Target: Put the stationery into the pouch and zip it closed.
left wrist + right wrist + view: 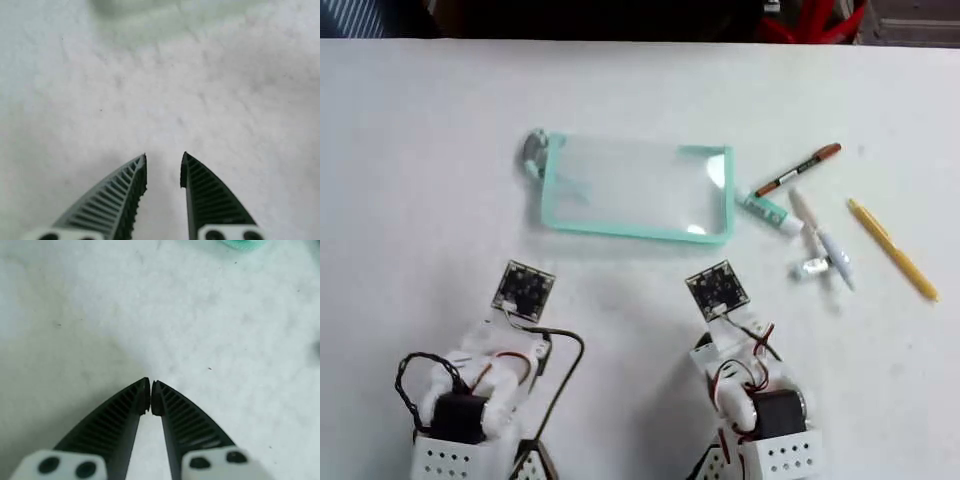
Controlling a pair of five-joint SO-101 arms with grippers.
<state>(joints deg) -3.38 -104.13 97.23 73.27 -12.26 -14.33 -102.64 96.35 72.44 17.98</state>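
Parked low in frame, right end effector [150,390] pinched together (left end effector [163,160] slightly apart), nearer the slanting stationery [825,240] right of pouch [635,190].

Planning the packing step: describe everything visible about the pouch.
The pouch is a flat, rectangular case of what looks like clear soft plastic, edged in mint green, with a small grey round piece at one far corner. It lies flat on the white table, seemingly empty; whether its zip is open cannot be told. A green-and-white marker lies right by one end, contact unclear.
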